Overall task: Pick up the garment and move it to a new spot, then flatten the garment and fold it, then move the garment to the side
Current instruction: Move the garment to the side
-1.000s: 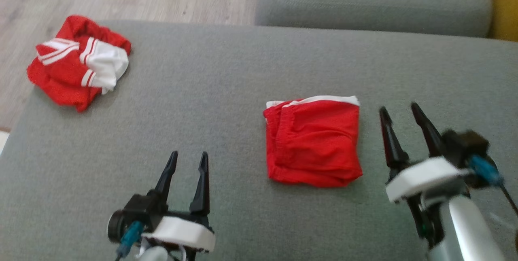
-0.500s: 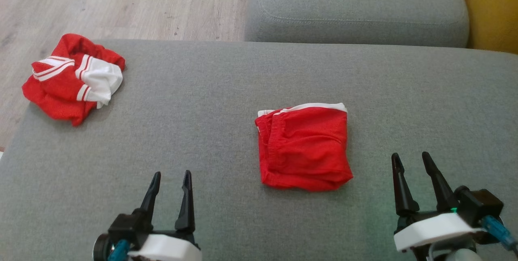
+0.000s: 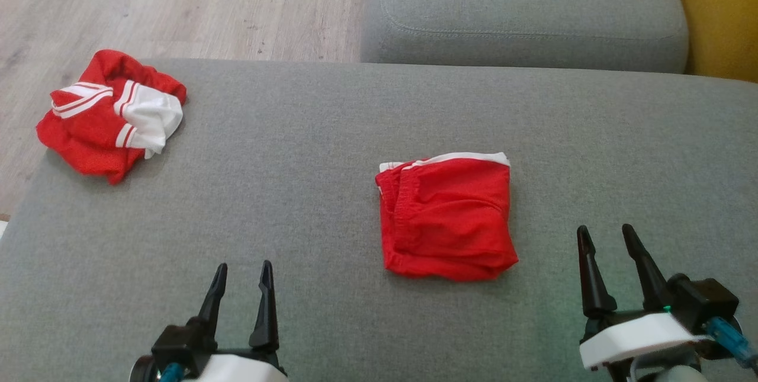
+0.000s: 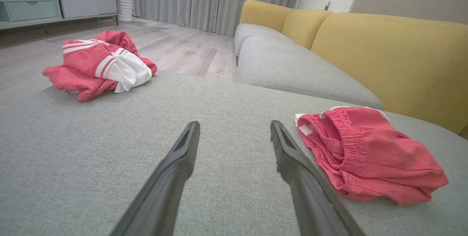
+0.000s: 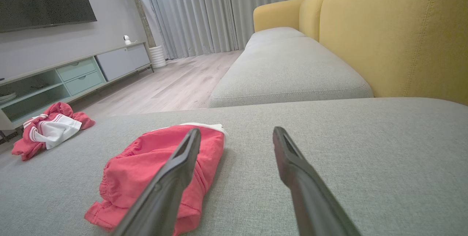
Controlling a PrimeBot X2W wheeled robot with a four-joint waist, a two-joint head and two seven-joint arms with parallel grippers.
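A red garment [image 3: 447, 219] with a white waistband edge lies folded into a rough square near the middle of the grey cushion [image 3: 308, 151]. It also shows at the right of the left wrist view [image 4: 365, 152] and at the lower left of the right wrist view [image 5: 153, 166]. My left gripper [image 3: 244, 265] [image 4: 234, 123] is open and empty, near the front edge, left of the garment. My right gripper [image 3: 605, 229] [image 5: 237, 130] is open and empty, just right of the garment's near corner, clear of it.
A crumpled red and white garment [image 3: 109, 112] [image 4: 98, 62] [image 5: 51, 128] sits on the cushion's far left corner. Beyond the far edge is wooden floor [image 3: 177, 3] and a second grey seat cushion [image 3: 521, 9]. A yellow backrest [image 3: 716, 15] rises at the right.
Both grippers have drawn back toward me, the right one away from the folded garment's right side. The head camera shifted too. Neither garment has moved.
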